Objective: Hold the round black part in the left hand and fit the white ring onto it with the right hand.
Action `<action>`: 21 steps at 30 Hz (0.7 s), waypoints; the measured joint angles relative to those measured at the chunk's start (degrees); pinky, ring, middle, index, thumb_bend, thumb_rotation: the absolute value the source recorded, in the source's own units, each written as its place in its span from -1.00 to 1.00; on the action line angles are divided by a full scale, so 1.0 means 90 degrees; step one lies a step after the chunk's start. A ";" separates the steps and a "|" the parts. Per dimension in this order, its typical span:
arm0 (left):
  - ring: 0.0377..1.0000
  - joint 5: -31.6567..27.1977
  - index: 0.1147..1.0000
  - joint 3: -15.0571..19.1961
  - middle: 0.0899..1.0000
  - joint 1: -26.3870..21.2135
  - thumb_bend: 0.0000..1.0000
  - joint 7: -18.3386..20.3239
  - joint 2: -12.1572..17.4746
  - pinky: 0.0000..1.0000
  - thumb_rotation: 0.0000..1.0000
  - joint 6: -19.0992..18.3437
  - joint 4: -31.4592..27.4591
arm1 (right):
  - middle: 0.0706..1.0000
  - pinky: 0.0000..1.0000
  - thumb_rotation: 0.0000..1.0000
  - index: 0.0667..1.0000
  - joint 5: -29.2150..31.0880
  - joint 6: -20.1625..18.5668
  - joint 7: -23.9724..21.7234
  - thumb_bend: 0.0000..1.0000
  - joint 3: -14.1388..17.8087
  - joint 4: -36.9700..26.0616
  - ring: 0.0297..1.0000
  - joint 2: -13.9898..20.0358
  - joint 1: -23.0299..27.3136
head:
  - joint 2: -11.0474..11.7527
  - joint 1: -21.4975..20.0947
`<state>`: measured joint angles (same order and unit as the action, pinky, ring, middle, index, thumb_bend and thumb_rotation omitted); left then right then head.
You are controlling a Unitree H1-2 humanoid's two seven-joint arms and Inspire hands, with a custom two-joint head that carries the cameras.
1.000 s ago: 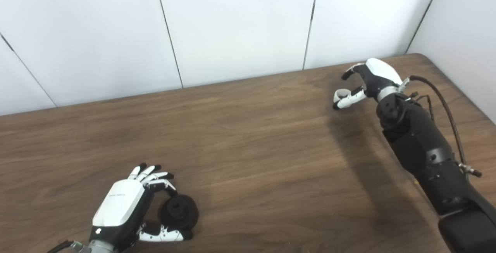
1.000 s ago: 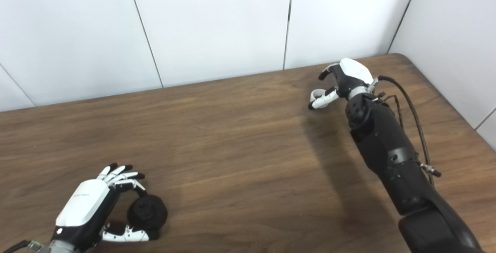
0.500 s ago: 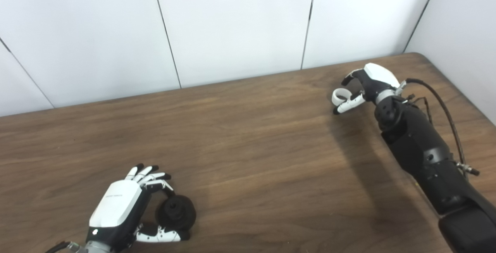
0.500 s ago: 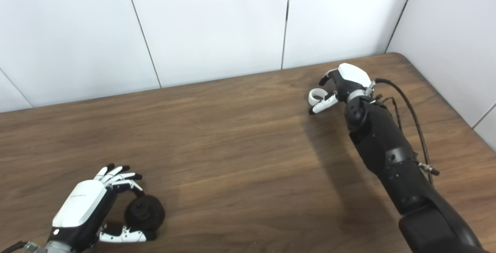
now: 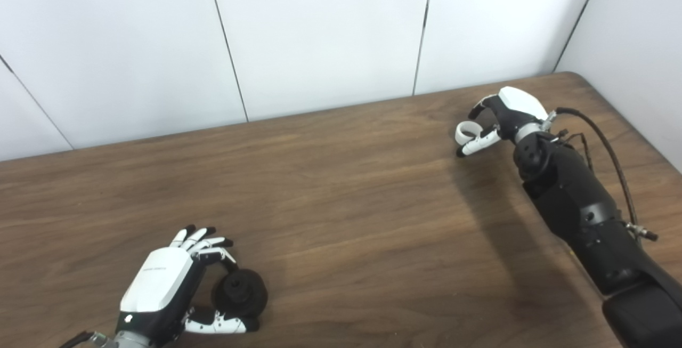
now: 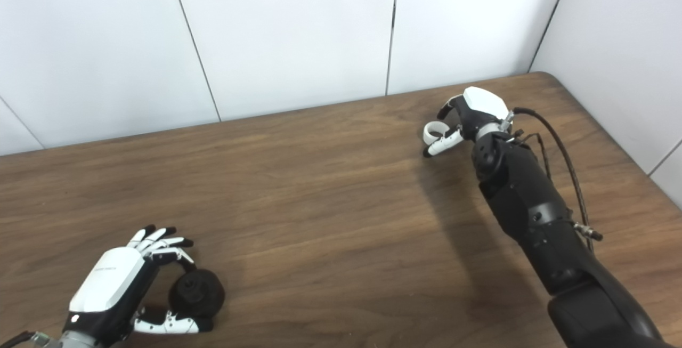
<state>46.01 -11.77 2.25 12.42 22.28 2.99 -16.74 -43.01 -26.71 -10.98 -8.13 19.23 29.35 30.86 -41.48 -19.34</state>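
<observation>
white ring (image 5: 464,130) now in right robot hand (image 5: 498,119)

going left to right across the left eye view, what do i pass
left robot hand → black part → white ring → right robot hand

Black part (image 5: 240,293) on wooden table (image 5: 341,204)

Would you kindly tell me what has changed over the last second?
The right hand tilted slightly, so the white ring it pinches now shows clear of the thumb. The left hand stays curled around the round black part on the table. The camera shifted slightly.
</observation>
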 measured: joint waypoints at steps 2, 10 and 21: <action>0.86 0.0000 -0.16 -0.0001 0.59 -0.0001 0.04 0.0001 0.0003 1.00 -0.88 0.0000 0.0000 | 0.80 0.97 -0.49 0.27 -0.0002 0.0000 0.0000 0.55 0.0000 0.0000 0.92 0.0000 0.0000 | 0.0000 0.0000; 0.85 -0.0001 -0.16 -0.0004 0.59 -0.0016 0.04 0.0011 0.0025 1.00 -0.88 0.0007 0.0000 | 0.78 0.97 -0.54 0.21 -0.0013 0.0000 0.0002 0.55 -0.0004 -0.0001 0.92 0.0001 0.0000 | 0.0000 0.0000; 0.85 0.0002 -0.16 -0.0003 0.59 -0.0061 0.04 0.0090 0.0045 1.00 -0.88 0.0009 0.0000 | 0.77 0.99 -0.66 0.01 -0.0019 -0.0001 0.0017 0.25 0.0003 -0.0057 0.92 0.0001 -0.0011 | 0.0000 0.0000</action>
<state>46.03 -11.80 1.70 13.24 22.69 3.07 -16.74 -43.18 -26.72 -10.82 -8.11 18.72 29.36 30.77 -41.48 -19.34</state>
